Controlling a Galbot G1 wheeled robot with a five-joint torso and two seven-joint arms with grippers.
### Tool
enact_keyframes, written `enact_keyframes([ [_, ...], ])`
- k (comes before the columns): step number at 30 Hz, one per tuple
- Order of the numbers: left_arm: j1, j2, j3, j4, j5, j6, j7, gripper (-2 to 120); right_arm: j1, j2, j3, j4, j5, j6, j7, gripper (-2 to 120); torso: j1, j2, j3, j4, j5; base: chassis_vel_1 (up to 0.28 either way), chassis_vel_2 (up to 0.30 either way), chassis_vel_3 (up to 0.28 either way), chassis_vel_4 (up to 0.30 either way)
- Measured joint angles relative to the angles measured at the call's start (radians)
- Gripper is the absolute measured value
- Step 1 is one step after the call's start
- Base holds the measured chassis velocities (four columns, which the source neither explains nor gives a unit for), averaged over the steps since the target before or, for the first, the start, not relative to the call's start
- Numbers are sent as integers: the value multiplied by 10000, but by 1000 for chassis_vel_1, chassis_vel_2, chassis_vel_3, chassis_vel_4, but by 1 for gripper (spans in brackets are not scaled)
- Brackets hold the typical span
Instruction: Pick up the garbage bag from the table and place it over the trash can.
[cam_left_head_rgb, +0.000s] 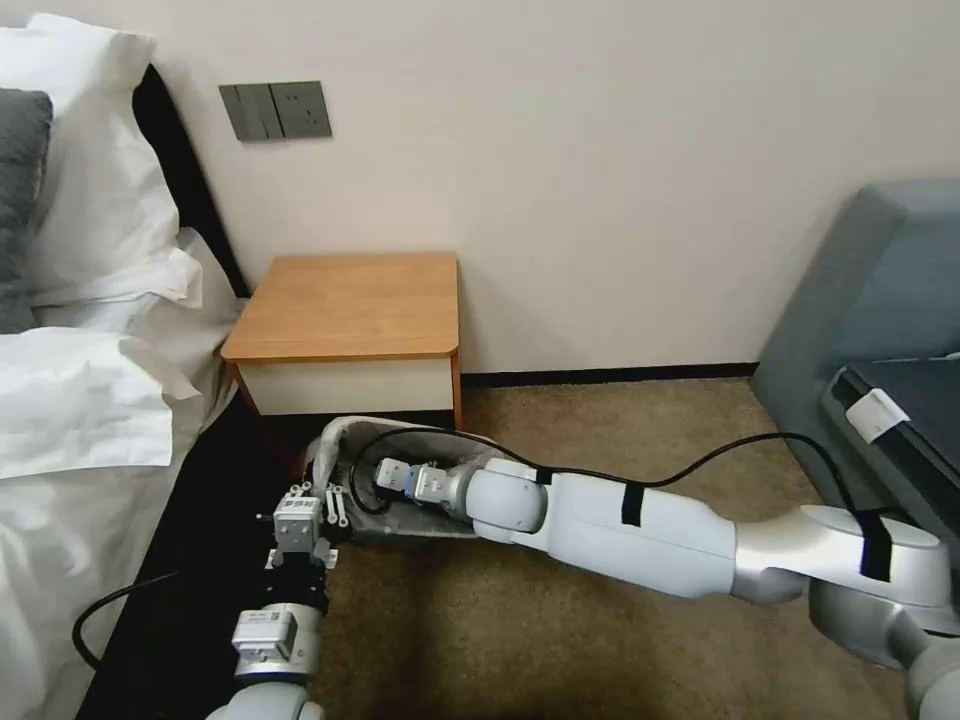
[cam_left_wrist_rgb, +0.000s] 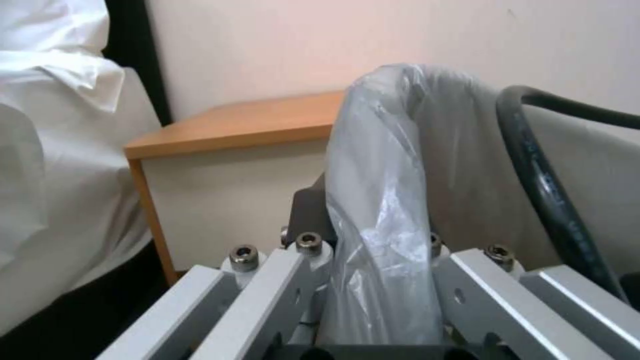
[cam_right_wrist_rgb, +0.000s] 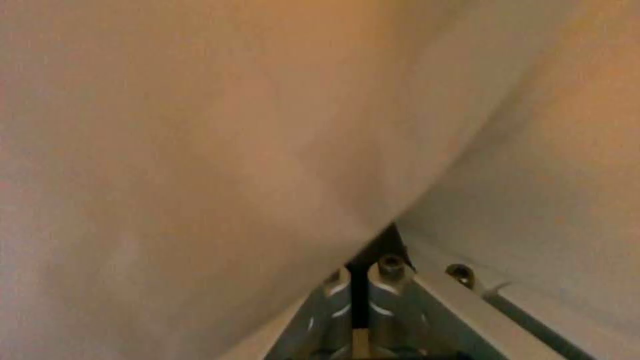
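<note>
Lining the bin looked nearly done: the nightstand (cam_left_head_rgb: 350, 305) top lay bare, and the garbage bag (cam_left_head_rgb: 345, 435) was already draped over the rim of the trash can (cam_left_head_rgb: 400, 528), which stood on the carpet (cam_left_head_rgb: 560, 640) just in front of the nightstand, beside the bed (cam_left_head_rgb: 90, 400). What seemed left, as a judgement, was seating the plastic evenly round the rim and drawing both arms clear.

In the head view the right arm reached across from the right with its wrist plunged into the bag's mouth, so the right gripper (cam_left_head_rgb: 392, 476) sat inside the bin; the left gripper (cam_left_head_rgb: 318, 478) stood at the near left edge of the rim.

The left wrist view added what the head camera could not resolve: a fold of the translucent bag (cam_left_wrist_rgb: 380, 225) rose over the rim between the left gripper's (cam_left_wrist_rgb: 377, 320) spread linkage bars, with the nightstand (cam_left_wrist_rgb: 253, 125) behind and the right arm's black cable (cam_left_wrist_rgb: 540, 175) curving alongside. Whether its jaws were pinching that fold I could not tell.

The right wrist view sat so close to pale plastic (cam_right_wrist_rgb: 233, 150) that little else read; the right gripper's (cam_right_wrist_rgb: 359, 300) fingers (cam_right_wrist_rgb: 390, 305) appeared pressed together with only a thin dark seam between them, apparently holding nothing.
</note>
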Motion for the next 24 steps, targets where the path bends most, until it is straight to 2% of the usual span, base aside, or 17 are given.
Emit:
enact_keyframes([
  [5, -88, 1, -108, 203, -63, 0, -34, 9, -130, -507, 257, 839, 69, 18, 61, 0, 0, 0, -1, -2, 1, 0, 0, 0, 0],
  [7, -132, 0, -171, 295, -143, 48, -135, 9, -318, -859, 546, 1561, 164, 9, 87, 0, 0, 0, -1, -1, 0, 0, 0, 0, 0],
  [9, -145, 1, -183, 293, -194, 180, -223, 9, -415, -1090, 684, 1999, 226, 7, 90, 0, 0, 1, 0, -1, 1, 0, 0, 0, 0],
  [12, -189, 1, -249, 207, -410, 580, -411, 9, -1005, -1947, 1239, 3309, 264, 88, 58, 0, 0, 0, -1, -1, 2, 0, 0, 0, 0],
  [13, -189, 1, -249, 207, -410, 580, -411, 9, -1005, -1947, 1239, 3309, 264, 88, 58, 0, 0, 0, -1, -1, 2, 0, 0, 0, 0],
  [16, -204, 1, -277, 154, -998, 976, -561, 9, -2267, -2887, 2303, 4566, 112, 314, -64, 0, -1, 0, -2, -1, 3, 0, 0, 0, 0],
  [17, -204, 1, -277, 154, -998, 976, -561, 9, -2267, -2887, 2303, 4566, 112, 314, -64, 0, -1, 0, -2, -1, 3, 0, 0, 0, 0],
  [21, -192, 2, -207, 66, -2147, 1810, -799, 9, -4244, -4020, 4533, 6001, -339, 951, -242, 0, 0, 0, -2, -2, 4, 0, 0, 0, 0],
  [22, -192, 2, -207, 66, -2147, 1810, -799, 9, -4244, -4020, 4533, 6001, -339, 951, -242, 0, 0, 0, -2, -2, 4, 0, 0, 0, 0],
  [24, -187, 3, -150, -69, -3002, 2538, -940, 9, -5418, -4469, 5851, 6720, -449, 1261, -254, 5, -1, 1, -2, -3, 0, 0, 0, 0, 0],
])
